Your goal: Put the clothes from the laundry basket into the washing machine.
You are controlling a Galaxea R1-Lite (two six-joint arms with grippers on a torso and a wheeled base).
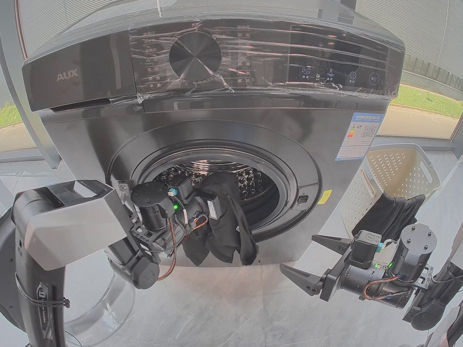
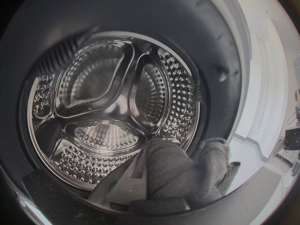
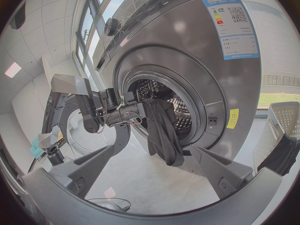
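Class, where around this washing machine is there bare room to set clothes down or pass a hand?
Free: inside the steel drum; the pale floor between the grey washing machine and the open right gripper. Crowded: the door opening's lower edge, where the black garment hangs.

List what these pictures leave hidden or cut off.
Head view: lower part of the laundry basket, behind the dark clothes and the right arm.
Left wrist view: near floor of the drum, covered by the black garment.
Right wrist view: the basket's far side, cut off by the edge.
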